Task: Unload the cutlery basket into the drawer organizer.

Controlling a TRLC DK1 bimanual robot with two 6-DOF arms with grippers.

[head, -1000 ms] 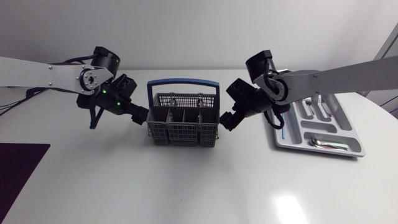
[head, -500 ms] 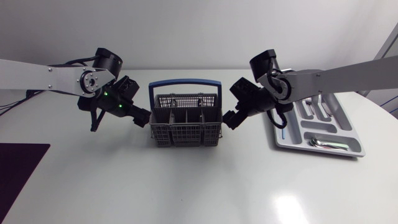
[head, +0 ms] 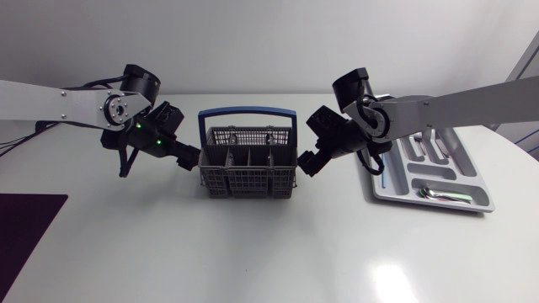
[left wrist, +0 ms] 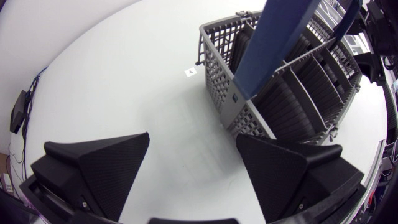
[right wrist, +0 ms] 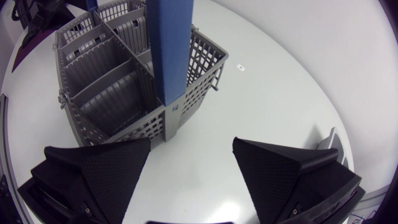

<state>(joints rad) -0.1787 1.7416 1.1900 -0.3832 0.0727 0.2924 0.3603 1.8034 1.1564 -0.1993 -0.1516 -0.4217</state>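
Observation:
The grey cutlery basket (head: 248,168) with a blue handle (head: 248,112) stands mid-table; its compartments look empty in both wrist views. My left gripper (head: 194,158) is at its left end, open, nothing between the fingers, with the basket (left wrist: 280,93) just ahead. At the basket's right end my right gripper (head: 305,164) is open too, the basket (right wrist: 118,81) lying ahead of it. The grey drawer organizer (head: 404,181) lies at the right with several pieces of cutlery (head: 425,147) and a spoon (head: 438,194) in it.
A dark mat (head: 25,227) covers the table's front left corner. A small white label (left wrist: 191,71) lies on the table beside the basket. White tabletop stretches in front of the basket.
Half a second ago the basket and both grippers stood slightly further right; now they are back where they were a second ago. Both grippers stay open.

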